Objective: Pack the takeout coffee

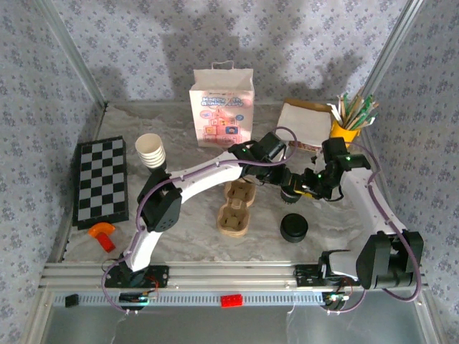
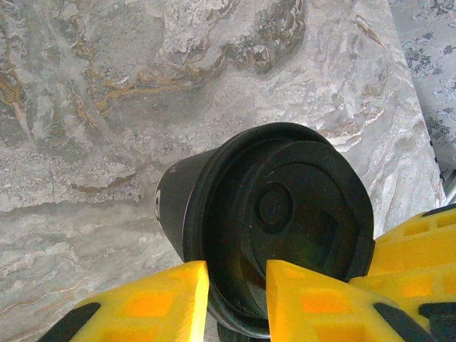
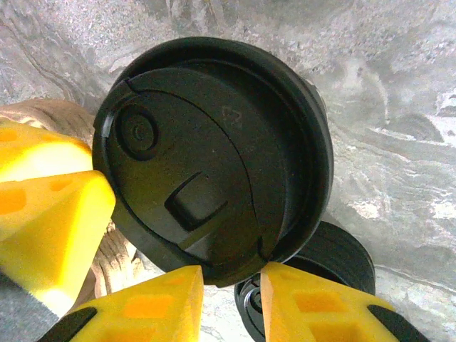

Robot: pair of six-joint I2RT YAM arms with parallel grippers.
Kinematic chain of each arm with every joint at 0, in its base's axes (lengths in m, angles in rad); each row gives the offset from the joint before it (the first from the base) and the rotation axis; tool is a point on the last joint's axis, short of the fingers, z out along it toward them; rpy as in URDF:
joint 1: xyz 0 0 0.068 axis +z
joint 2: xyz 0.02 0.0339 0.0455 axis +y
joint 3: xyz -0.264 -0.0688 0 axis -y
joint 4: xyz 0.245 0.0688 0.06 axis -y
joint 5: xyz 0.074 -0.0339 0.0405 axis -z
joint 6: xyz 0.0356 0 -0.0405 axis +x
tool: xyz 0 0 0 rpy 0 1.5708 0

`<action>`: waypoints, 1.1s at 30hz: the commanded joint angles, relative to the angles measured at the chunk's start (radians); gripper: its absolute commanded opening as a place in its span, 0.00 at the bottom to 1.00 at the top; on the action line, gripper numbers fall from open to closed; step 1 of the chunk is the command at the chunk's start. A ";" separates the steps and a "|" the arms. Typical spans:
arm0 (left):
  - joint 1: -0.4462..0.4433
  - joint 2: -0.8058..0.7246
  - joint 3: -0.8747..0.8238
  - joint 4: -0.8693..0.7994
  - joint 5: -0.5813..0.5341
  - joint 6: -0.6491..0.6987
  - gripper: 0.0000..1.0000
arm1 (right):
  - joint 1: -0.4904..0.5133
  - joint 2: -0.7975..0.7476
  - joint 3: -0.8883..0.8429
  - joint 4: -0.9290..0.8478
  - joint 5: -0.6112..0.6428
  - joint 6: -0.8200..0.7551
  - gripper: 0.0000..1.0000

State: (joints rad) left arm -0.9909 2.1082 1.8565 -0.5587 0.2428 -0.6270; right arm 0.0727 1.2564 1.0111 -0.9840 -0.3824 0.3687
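Capping is the step in hand, I judge. The dark-bodied paper cup [image 2: 171,214] seems to stand just right of the brown moulded-pulp cup carrier [image 1: 235,208], with the flat round black plastic lid [image 3: 214,157] on its mouth. My left gripper [image 2: 236,267] and right gripper [image 3: 231,274] both sit over the lid's rim, jaws set at a slim gap. I cannot tell whether they nip it or merely rest there. Next comes an even downward press, then a firm hold to carry the cup left into the carrier.
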 commanded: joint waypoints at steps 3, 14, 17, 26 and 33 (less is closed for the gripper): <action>-0.004 0.027 -0.060 -0.048 -0.003 0.013 0.25 | 0.011 0.017 -0.029 0.007 0.009 -0.020 0.29; 0.013 0.025 -0.185 -0.028 0.015 -0.026 0.24 | 0.033 0.035 -0.061 0.017 0.038 -0.015 0.29; 0.023 0.024 -0.186 -0.014 0.025 -0.030 0.23 | 0.033 0.036 -0.068 0.013 0.034 -0.016 0.29; 0.008 0.046 -0.051 -0.001 0.027 0.035 0.28 | -0.017 -0.076 0.020 -0.046 -0.016 0.025 0.36; 0.009 0.066 0.043 0.018 0.015 0.064 0.28 | -0.104 -0.091 0.079 -0.071 -0.042 0.012 0.39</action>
State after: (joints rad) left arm -0.9764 2.1391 1.8599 -0.4938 0.2882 -0.5976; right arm -0.0044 1.1709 1.0485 -1.0172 -0.3992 0.3805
